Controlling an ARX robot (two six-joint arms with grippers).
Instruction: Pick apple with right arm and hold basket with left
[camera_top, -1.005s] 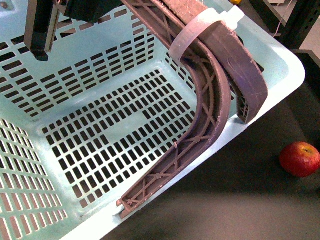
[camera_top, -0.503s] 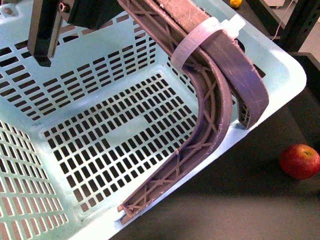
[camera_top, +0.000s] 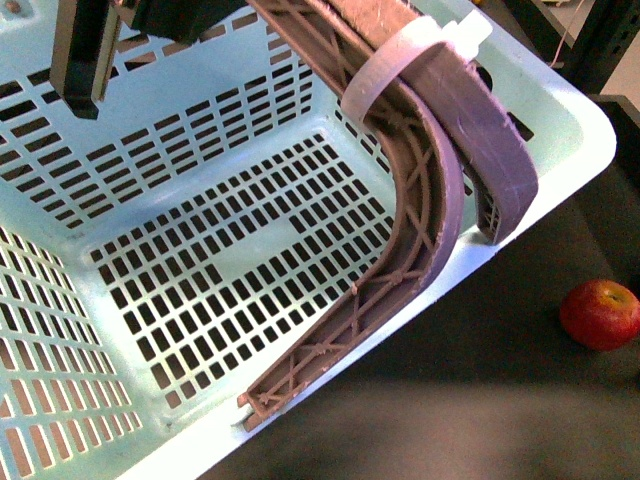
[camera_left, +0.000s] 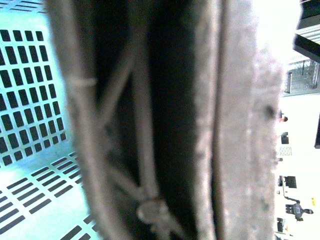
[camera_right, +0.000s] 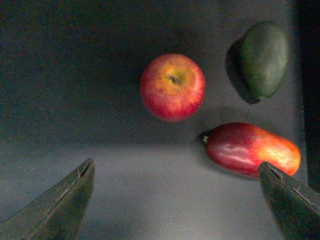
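The pale mint-blue basket (camera_top: 545, 150) fills most of the front view, tilted, with its two brown-mauve handles (camera_top: 430, 190) raised and banded in white. My left gripper is shut on the handles; the left wrist view shows the handle (camera_left: 235, 125) close up, blurred. The red apple (camera_top: 600, 314) lies on the dark table right of the basket. In the right wrist view the apple (camera_right: 172, 87) sits stem dip up, ahead of my open right gripper (camera_right: 177, 172), whose fingers (camera_right: 65, 205) stand wide apart and short of it.
In the right wrist view a red-orange elongated fruit (camera_right: 250, 149) lies close to the right finger and a dark green fruit (camera_right: 262, 59) lies beyond it, both beside the apple. A dark frame post (camera_top: 600, 40) stands at the back right.
The basket has shifted slightly in the front view, its rim and handles moving a little up and right. The apple has stayed in place.
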